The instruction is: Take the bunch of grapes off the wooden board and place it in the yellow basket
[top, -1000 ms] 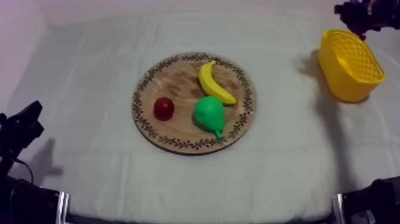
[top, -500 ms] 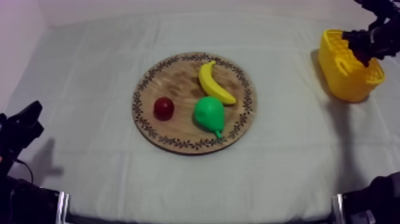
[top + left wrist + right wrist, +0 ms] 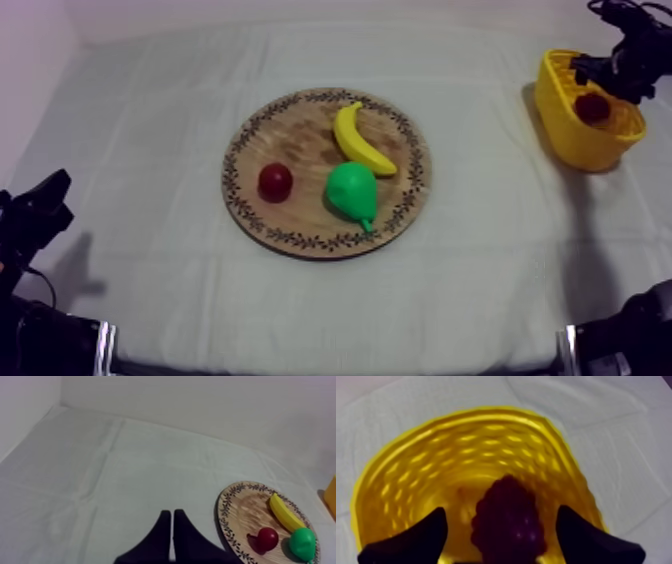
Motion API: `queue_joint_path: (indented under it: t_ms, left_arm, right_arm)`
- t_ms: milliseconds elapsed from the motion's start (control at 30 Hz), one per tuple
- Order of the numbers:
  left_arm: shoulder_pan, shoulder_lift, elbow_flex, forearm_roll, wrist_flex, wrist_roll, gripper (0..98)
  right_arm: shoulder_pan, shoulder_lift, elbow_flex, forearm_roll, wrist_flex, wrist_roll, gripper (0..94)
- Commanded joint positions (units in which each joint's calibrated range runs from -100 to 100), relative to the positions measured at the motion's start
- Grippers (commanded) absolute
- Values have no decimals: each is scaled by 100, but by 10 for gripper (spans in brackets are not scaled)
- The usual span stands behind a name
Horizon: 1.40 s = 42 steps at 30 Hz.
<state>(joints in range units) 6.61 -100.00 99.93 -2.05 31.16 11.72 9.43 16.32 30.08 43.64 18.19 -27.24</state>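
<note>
Lying in the basket: the dark purple bunch of grapes [image 3: 508, 518] rests on the floor of the yellow latticed plastic basket [image 3: 461, 441], off the board.
Basket position: at the far right of the surface [image 3: 150, 130], well apart from the board, upright with its mouth open upward.
Right pincer [image 3: 501, 512]: over the basket's mouth, its two black fingers spread apart, one on each side of the grapes; a strip of yellow shows between each finger and the fruit, so it grips nothing.
Right arm from above: it comes in at the upper right, and the grapes show as a dark red-purple lump inside the basket just below it.
Left pincer [image 3: 171, 513]: fingers pressed together as a narrow wedge with nothing between them, low at the left side over bare grey-white cloth [image 3: 100, 476], well apart from the board.
Board: the round wooden board with a patterned rim [image 3: 290, 130] sits near the middle of the surface.
On the board: a yellow toy banana [image 3: 358, 140] towards the far side, a green toy pear [image 3: 352, 190] just in front of it, a small red fruit [image 3: 275, 181] to the pear's left and apart from it.
</note>
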Motion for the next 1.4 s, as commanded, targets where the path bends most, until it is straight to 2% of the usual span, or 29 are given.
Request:
queue_joint_path:
  t_ms: [0,367,500,600,700,767,833,967,1067,1200,1367]
  left_arm:
    - [1,0,-4,-2,-4,2,1]
    - [1,0,-4,-2,-4,3,1]
    - [1,0,-4,-2,-4,3,1]
    - [1,0,-4,-2,-4,3,1]
    - [1,0,-4,-2,-4,3,1]
    - [1,0,-4,-2,-4,3,1]
    - [1,0,-4,-2,-4,3,1]
    - [1,0,-4,-2,-4,3,1]
    - [1,0,-4,-2,-4,3,1]
    - [1,0,-4,-2,-4,3,1]
    - [1,0,-4,-2,-4,3,1]
  right_arm:
    - [-14,1,-88,-207,-28,204,669]
    - [26,-778,71,-577,-396,630,629]
    - [34,-1350,292,-911,-553,886,575]
    - [47,-1822,509,-1308,-702,1217,535]
    - [68,-2283,785,-1934,-877,1792,506]
    - [76,-2579,984,-2538,-1016,2369,490]
    - [69,-2871,1175,-3306,-1155,3110,477]
    - [41,-3449,1494,-5021,-1353,4791,457]
    - [16,-3863,1676,-6008,-1359,5799,448]
    - [-6,-4438,1922,-6745,-1282,6676,437]
    - [-22,-5392,2477,-7345,-1115,7544,429]
